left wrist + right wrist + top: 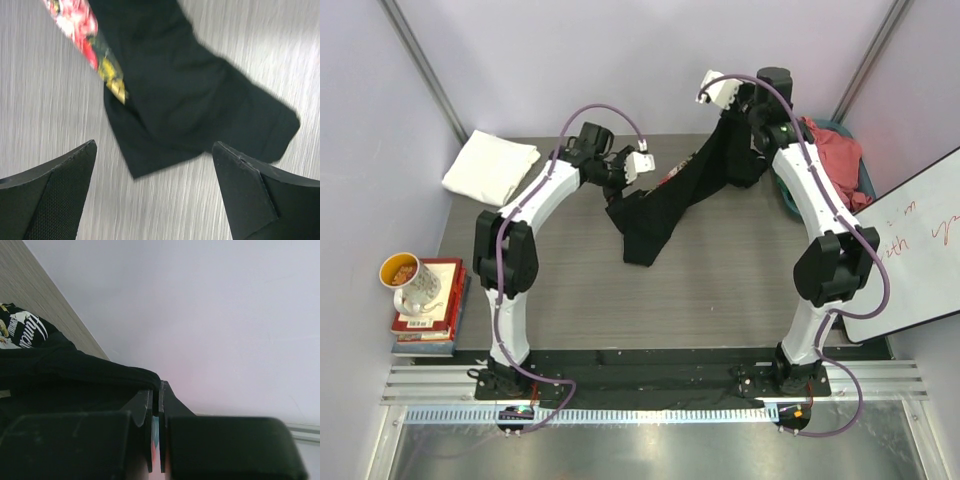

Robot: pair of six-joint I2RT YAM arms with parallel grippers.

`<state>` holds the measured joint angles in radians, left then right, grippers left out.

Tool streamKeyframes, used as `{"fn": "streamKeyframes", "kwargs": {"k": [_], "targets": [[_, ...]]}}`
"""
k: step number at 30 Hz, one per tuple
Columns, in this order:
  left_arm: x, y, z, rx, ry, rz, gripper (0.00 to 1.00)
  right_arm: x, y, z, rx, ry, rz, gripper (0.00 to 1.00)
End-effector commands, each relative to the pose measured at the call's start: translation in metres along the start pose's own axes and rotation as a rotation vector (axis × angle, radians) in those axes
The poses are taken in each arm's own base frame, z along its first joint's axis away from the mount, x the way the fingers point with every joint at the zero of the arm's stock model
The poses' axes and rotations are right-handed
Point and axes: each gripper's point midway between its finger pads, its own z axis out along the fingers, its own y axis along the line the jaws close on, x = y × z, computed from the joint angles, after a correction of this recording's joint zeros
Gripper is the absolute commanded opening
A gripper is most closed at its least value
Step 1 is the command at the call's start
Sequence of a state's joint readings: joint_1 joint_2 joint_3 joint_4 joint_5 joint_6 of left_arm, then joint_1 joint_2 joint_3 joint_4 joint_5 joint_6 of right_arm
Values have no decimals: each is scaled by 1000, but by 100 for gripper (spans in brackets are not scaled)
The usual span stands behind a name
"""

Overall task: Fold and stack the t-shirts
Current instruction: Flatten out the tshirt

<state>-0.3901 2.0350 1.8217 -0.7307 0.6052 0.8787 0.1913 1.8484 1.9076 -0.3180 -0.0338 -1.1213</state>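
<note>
Closest to the viewer, at the near edge of a grey wood-grain table, two white robot arms are bolted side by side. Off the table's left side sits a stack of books with a mug on top, and a whiteboard leans at the right. Further in, toward the middle of the table, the lower end of a black t-shirt rests on the surface, and from there the cloth rises in a slanted band to the far right. The left gripper hovers over the shirt's left part with its jaws spread wide and nothing between them; below it lie dark fabric and a strip of red and yellow rose print. Beyond, near the back wall, the right gripper is pinched tight on an edge of the black t-shirt, holding it up off the table, with white script visible on the hanging cloth. In the far left corner a white t-shirt lies folded. In the far right corner a coral-pink t-shirt is bunched in a teal basket.
</note>
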Motion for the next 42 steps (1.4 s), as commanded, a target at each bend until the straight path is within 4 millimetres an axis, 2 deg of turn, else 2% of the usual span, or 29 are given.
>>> {"fn": "streamKeyframes", "kwargs": {"k": [1,5,9,12,14,15,16,18,20,22,24,25,29,30,32,33,34,36,42], "targets": [[-23,-14,27,42,-91,-23,99,-6,-13,4,75,-14,-14,1],[-8,-25,52,47,-8,-30,99,-4,-9,3,65,-11,-15,1],[21,-30,72,29,107,-88,96,-3,-6,-1,57,-12,-22,1],[36,-22,77,-11,183,-106,90,-4,-9,-8,62,-22,-5,1],[43,-19,82,-25,218,-103,82,-2,-8,-10,58,-24,8,1],[49,-15,82,-45,243,-102,77,1,-7,-11,54,-22,12,1],[51,-15,83,-50,253,-101,68,1,-5,-10,50,-23,14,1],[56,-15,85,-55,280,-98,60,3,-3,-9,44,-24,21,1],[66,-19,88,-56,329,-63,39,4,-4,-9,47,-28,32,1],[72,-22,88,-62,359,-59,0,4,-4,-9,46,-33,39,1],[68,-21,82,-72,361,-67,0,5,-4,-8,46,-34,37,1],[67,-17,76,-91,368,-65,0,5,-3,-8,45,-36,36,1],[37,7,35,-187,350,-21,0,10,-3,-8,44,-28,38,1],[18,22,13,-230,327,15,0,11,-2,-9,43,-28,37,1],[11,27,-15,-250,350,35,0,13,-2,-9,41,-27,38,1],[-2,39,-38,-291,341,77,0,13,-1,-9,38,-26,40,1],[1,37,-50,-280,369,86,0,14,-2,-10,42,-26,39,1],[-4,50,-83,-338,404,137,0,14,-2,-10,43,-27,40,1],[15,52,-146,-322,517,245,0,15,-2,-13,48,-28,54,1]]}}
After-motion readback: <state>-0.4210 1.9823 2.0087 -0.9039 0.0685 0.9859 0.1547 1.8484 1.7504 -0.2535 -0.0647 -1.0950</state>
